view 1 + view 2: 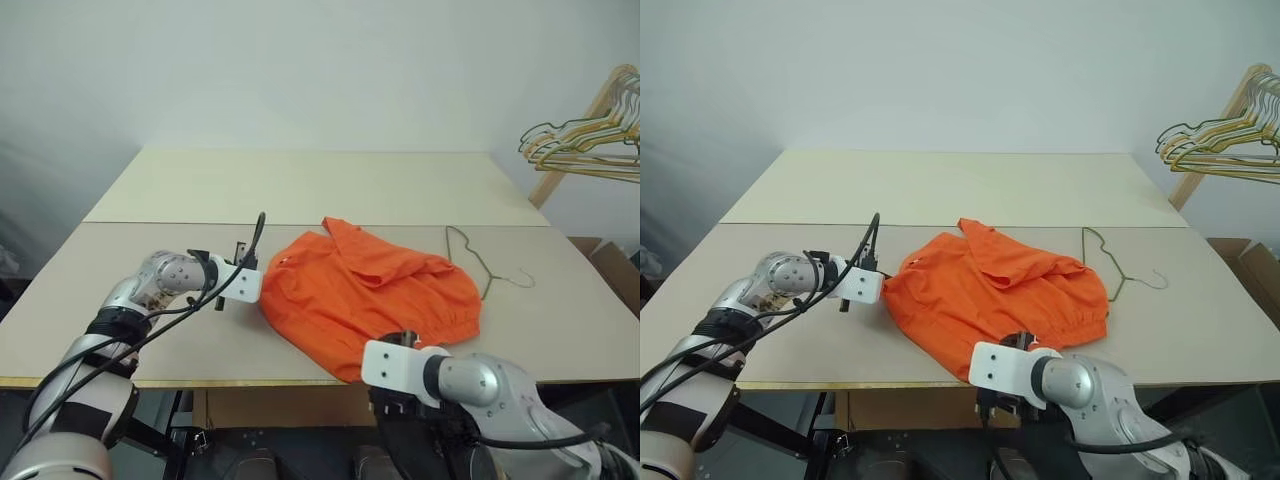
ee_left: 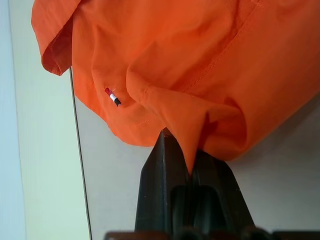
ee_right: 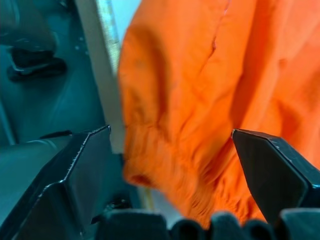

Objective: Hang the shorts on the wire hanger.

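Left fingers [image 2: 165, 165] pinch the shorts [image 1: 370, 285]; right fingers [image 3: 75, 165] gape beside the waistband. Hanger [image 1: 480, 265] lies untouched; hanging remains.

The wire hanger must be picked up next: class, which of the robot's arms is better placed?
Probably the right gripper: open, on the wire hanger's side. The left gripper is shut on the shorts.

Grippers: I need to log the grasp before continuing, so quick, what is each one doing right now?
Left gripper: shut on a fold of the shorts.
Right gripper: open, fingers either side of the shorts' waistband, holding nothing.
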You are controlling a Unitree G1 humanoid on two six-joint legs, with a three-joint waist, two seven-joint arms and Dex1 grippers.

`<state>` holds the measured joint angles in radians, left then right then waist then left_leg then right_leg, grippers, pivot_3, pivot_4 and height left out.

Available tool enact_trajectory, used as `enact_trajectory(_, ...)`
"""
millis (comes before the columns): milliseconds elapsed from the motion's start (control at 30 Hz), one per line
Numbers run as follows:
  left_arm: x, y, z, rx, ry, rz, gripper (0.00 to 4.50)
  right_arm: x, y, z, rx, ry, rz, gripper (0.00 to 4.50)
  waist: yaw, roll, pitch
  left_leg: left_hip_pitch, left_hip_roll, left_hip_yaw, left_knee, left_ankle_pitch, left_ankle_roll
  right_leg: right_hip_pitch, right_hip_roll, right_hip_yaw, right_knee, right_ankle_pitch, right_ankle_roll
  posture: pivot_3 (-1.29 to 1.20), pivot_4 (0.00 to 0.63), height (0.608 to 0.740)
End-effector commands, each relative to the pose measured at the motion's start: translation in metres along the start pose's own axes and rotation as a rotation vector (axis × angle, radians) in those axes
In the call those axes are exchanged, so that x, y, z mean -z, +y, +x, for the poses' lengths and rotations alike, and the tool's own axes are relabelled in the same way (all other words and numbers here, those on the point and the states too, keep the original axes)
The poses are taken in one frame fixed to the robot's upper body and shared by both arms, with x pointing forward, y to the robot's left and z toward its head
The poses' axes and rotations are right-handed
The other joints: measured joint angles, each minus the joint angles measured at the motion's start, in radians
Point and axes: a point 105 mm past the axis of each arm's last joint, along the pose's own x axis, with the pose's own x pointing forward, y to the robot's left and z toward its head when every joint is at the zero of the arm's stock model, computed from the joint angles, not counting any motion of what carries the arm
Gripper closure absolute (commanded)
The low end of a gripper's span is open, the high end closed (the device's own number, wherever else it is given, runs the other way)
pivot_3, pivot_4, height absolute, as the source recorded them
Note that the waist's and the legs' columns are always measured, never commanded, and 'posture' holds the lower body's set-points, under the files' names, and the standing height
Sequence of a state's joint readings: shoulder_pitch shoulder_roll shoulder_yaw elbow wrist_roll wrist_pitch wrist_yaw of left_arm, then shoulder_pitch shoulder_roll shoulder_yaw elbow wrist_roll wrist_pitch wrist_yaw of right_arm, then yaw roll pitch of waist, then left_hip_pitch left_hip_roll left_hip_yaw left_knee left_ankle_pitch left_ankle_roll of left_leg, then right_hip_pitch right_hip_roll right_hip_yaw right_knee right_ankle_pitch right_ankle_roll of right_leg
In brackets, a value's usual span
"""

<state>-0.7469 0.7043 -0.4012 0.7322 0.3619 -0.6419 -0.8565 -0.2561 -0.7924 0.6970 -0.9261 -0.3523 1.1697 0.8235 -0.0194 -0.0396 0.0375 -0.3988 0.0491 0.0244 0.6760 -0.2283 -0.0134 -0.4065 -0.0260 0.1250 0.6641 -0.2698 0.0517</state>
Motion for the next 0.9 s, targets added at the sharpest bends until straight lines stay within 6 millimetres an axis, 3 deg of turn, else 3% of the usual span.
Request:
enact_trajectory(33, -0.001, 0.013, -0.009, -0.053, -0.004, 0.007, 4.50, -0.005, -0.008, -0.004, 0.039, -0.007, -0.001, 1.26, 0.001, 0.000, 0.000, 0.000, 0.000, 0.000, 0.000, 0.000, 0.000, 0.000, 0.000, 0.000, 0.000, 0.000, 0.000, 0.00, 0.000, 0.740)
enact_trajectory(333, 0.001, 0.013, -0.011, -0.063, 0.008, -0.003, 4.50, 0.010, -0.006, -0.008, -0.003, 0.061, -0.061, 4.48, 0.004, 0.000, 0.000, 0.000, 0.000, 0.000, 0.000, 0.000, 0.000, 0.000, 0.000, 0.000, 0.000, 0.000, 0.000, 0.01, 0.000, 0.740)
enact_trajectory(600, -0.009, 0.007, -0.018, 0.016, -0.033, 0.015, 4.50, 0.018, -0.029, -0.025, 0.038, 0.060, -0.142, 4.48, 0.004, 0.000, 0.000, 0.000, 0.000, 0.000, 0.000, 0.000, 0.000, 0.000, 0.000, 0.000, 0.000, 0.000, 0.000, 0.01, 0.000, 0.740)
enact_trajectory(900, -0.027, -0.018, -0.060, 0.290, -0.075, 0.036, 4.50, 0.055, -0.060, -0.061, -0.029, 0.069, -0.392, 4.48, -0.006, 0.001, 0.000, 0.000, 0.001, 0.000, 0.000, 0.000, 0.000, 0.000, -0.001, 0.000, -0.001, 0.000, 0.000, 0.01, 0.000, 0.740)
